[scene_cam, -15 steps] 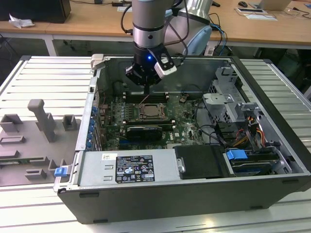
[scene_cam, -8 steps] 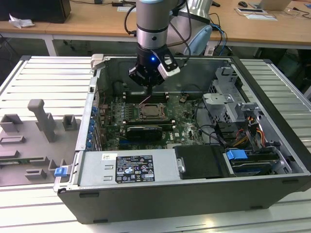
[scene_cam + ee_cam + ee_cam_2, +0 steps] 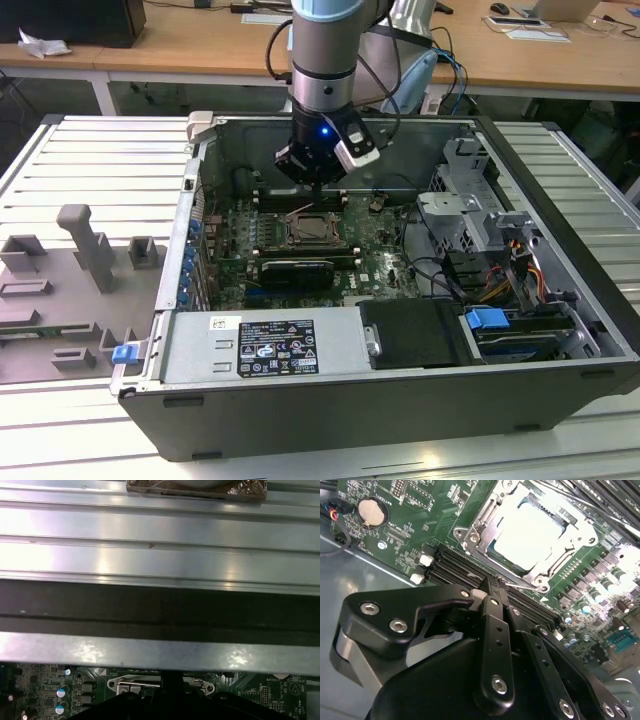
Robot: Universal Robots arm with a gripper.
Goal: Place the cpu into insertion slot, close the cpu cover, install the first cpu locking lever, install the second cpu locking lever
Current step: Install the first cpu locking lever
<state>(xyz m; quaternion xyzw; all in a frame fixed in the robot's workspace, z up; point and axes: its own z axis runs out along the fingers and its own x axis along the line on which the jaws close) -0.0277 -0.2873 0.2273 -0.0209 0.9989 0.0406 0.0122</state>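
Note:
The cpu (image 3: 527,530) lies pale and silvery in the insertion slot (image 3: 318,230) on the green motherboard. The cpu cover (image 3: 482,522), a silver frame, lies flat around it. A thin wire locking lever (image 3: 522,585) slants up from the socket edge nearest my gripper. My gripper (image 3: 492,584) hangs just above that edge, its black fingers (image 3: 492,630) drawn together and shut, the tips right at the lever's end. I cannot tell whether they touch it. In the exterior view the gripper (image 3: 314,182) hovers over the socket's far side inside the open computer case.
Black memory slots (image 3: 455,562) run beside the socket, with a coin battery (image 3: 372,511) further off. A black graphics card (image 3: 292,272), the power supply (image 3: 265,345) and a drive cage (image 3: 470,200) crowd the case. The case wall (image 3: 160,615) rises close behind the gripper. Grey fixtures (image 3: 85,245) stand at the exterior view's left.

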